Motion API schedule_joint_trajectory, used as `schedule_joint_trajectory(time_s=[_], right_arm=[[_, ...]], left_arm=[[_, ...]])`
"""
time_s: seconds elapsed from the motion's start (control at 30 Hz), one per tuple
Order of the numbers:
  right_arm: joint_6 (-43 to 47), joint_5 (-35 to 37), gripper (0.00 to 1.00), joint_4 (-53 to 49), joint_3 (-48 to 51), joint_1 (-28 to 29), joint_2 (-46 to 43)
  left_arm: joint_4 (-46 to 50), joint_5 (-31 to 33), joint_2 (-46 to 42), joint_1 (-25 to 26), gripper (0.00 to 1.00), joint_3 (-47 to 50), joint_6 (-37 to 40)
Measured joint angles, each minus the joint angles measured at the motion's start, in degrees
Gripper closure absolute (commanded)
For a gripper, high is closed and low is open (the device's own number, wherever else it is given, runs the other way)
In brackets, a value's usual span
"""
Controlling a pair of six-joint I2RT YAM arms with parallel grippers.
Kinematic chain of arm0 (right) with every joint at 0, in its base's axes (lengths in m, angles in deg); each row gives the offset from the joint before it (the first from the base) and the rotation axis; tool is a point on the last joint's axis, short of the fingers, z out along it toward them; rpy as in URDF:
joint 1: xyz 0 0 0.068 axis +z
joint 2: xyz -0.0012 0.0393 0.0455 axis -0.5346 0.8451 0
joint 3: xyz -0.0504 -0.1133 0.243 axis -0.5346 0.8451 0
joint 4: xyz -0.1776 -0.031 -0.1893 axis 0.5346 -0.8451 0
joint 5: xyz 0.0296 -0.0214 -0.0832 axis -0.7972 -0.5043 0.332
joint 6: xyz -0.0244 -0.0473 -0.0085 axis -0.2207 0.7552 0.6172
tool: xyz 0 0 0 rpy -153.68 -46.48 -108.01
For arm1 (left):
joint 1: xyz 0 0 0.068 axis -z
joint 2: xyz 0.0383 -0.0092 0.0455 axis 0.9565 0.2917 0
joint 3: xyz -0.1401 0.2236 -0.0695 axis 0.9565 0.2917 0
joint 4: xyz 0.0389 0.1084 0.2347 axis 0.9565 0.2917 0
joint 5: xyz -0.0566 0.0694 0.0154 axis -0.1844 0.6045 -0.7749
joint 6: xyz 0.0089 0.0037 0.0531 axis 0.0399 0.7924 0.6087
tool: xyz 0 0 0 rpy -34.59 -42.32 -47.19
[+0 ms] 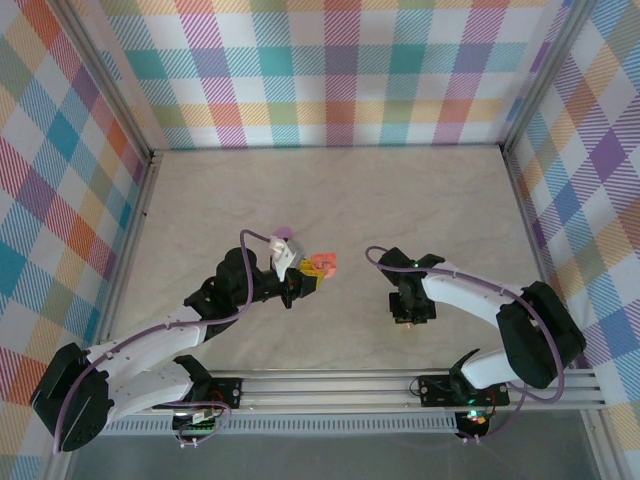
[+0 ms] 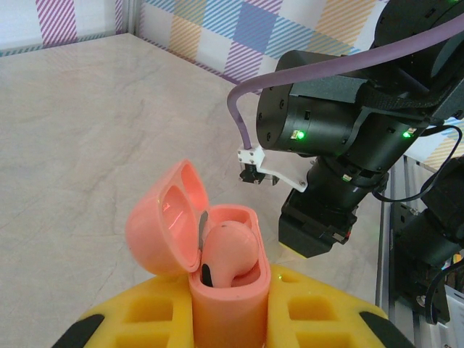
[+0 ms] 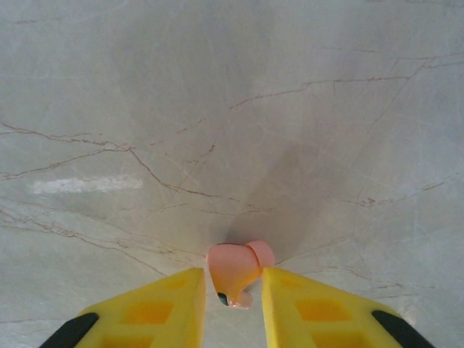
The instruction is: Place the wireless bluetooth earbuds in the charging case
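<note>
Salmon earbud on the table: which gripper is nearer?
Right. The right gripper straddles the salmon earbud on the table, one finger on either side. The left gripper is well apart from it, shut on the open salmon case.

A salmon-pink charging case [image 2: 226,290] stands upright in the left gripper's [image 2: 228,308] yellow fingers, its rounded lid hinged open and tipped back to the left. One matching salmon earbud [image 2: 232,250] sits nestled in the case's well. A second earbud [image 3: 235,270], also salmon with a dark tip, sits between the right gripper's [image 3: 232,293] open fingers, low against the marbled tabletop [image 3: 232,109].
</note>
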Motion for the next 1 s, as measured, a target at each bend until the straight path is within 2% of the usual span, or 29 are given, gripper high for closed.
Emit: schedule_joint_trajectory(time_s=[0.6, 0.77, 1.0], right_arm=[[0.6, 0.7, 0.95, -0.4, -0.5, 0.2, -0.6], [1.1, 0.3, 1.00, -0.7, -0.8, 0.3, -3.4], [1.6, -2.5, 1.00, 2.4, -0.9, 0.3, -9.7]], left_arm=[[0.0, 0.1, -1.9, 0.0, 1.00, 0.2, 0.0], [0.0, 0.2, -2.1, 0.0, 1.00, 0.2, 0.0], [0.0, 0.2, -2.6, 0.0, 1.00, 0.2, 0.0]])
